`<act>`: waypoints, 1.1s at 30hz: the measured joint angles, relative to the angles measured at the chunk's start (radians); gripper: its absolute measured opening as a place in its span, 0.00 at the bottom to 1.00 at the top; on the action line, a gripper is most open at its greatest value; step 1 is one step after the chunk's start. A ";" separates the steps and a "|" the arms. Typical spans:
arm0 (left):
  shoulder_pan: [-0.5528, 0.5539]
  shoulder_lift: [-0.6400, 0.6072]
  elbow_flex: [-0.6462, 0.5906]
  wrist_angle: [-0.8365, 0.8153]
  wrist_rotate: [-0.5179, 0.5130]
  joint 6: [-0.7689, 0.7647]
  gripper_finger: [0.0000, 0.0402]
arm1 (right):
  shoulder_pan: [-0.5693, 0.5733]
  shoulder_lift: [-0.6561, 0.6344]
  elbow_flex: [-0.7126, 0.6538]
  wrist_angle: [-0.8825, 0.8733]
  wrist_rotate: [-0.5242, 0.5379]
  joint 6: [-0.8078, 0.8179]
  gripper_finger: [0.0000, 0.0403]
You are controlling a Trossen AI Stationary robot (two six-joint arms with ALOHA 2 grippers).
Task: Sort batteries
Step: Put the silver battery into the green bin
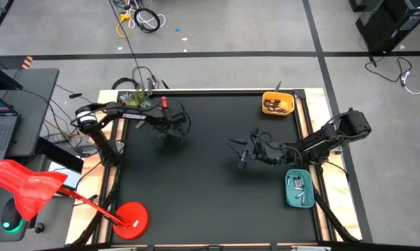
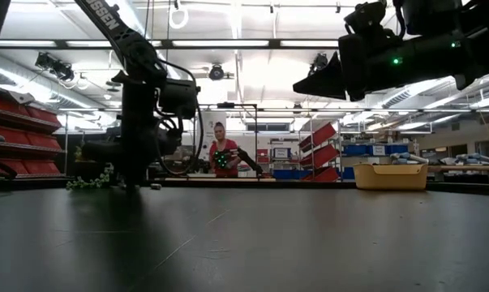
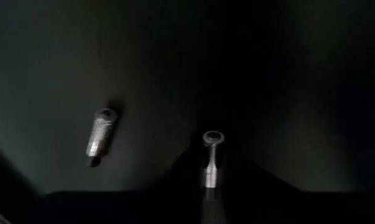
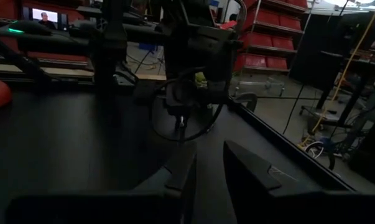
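Silvery battery (image 3: 212, 163) pinched between left gripper (image 1: 173, 132) fingers on black tabletop (image 1: 203, 202), second battery (image 3: 100, 132) lying beside, right gripper (image 1: 246, 155) fingers slightly spread, raised mid-table.

The counter (image 1: 203, 181) is showing a matt black top, smooth, giving back only a faint sheen in the low view; its edging (image 1: 320, 104) is looking like pale bare wood; the two batteries (image 3: 101, 132) under the left wrist are gleaming as bright, finely ribbed metal; the yellow tray (image 1: 277, 103) and the teal tray (image 1: 298, 188) are reading as smooth plastic; the right gripper's fingers (image 4: 249, 171) are looking matt black.
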 joint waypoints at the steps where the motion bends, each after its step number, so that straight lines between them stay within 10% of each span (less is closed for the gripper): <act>1: 0.001 0.000 0.000 0.006 0.000 0.000 0.08 | 0.000 0.000 0.000 0.000 0.000 0.000 0.22; 12: -0.067 0.000 0.041 -0.004 -0.018 -0.029 0.00 | -0.022 0.000 0.000 -0.061 -0.006 0.060 0.22; 25: -0.134 -0.043 0.196 0.053 0.219 -0.109 0.00 | -0.071 0.070 0.001 -0.109 -0.098 0.114 0.24; 33: -0.202 -0.043 0.220 0.381 0.384 -0.183 0.00 | -0.131 0.237 0.073 -0.066 -0.124 0.111 0.37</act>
